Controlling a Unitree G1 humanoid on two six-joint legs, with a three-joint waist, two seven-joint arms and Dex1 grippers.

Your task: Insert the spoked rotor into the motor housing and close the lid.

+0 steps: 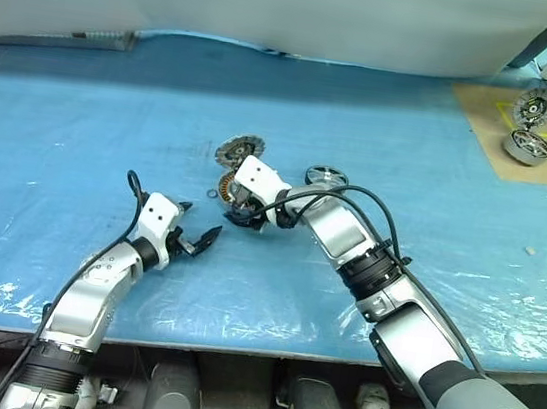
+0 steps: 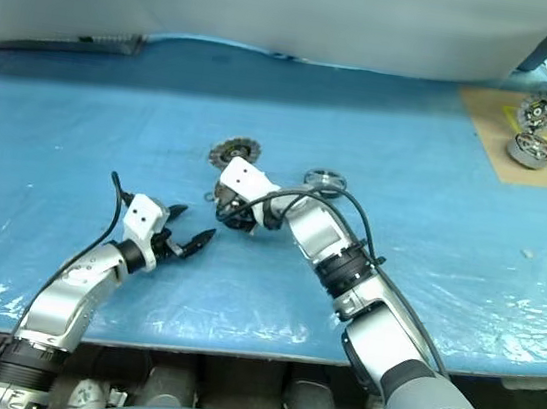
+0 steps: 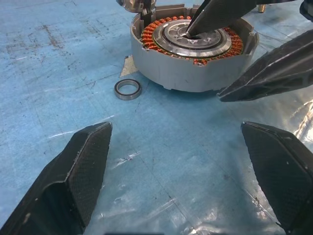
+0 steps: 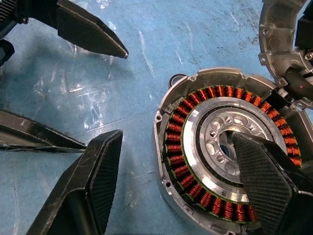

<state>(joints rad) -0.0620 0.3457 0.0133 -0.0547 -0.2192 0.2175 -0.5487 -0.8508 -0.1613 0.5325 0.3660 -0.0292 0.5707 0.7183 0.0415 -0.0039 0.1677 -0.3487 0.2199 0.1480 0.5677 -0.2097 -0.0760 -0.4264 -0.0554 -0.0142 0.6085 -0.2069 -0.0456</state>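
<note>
A matt grey metal motor housing (image 3: 193, 58) with glossy copper windings is sitting beside the claw's textured black fingers (image 3: 80, 171), on crinkled glossy blue plastic sheeting (image 3: 58, 58).

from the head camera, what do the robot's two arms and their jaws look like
Both arms are silver-grey metal segments with black ribbed joints. Each wrist carries a white block. The left gripper and right gripper have two black, wedge-shaped fingers with a fine textured pad face. A black cable loops along each forearm.

Small ring (image 3: 127, 89) beside motor housing (image 3: 193, 58)
</note>
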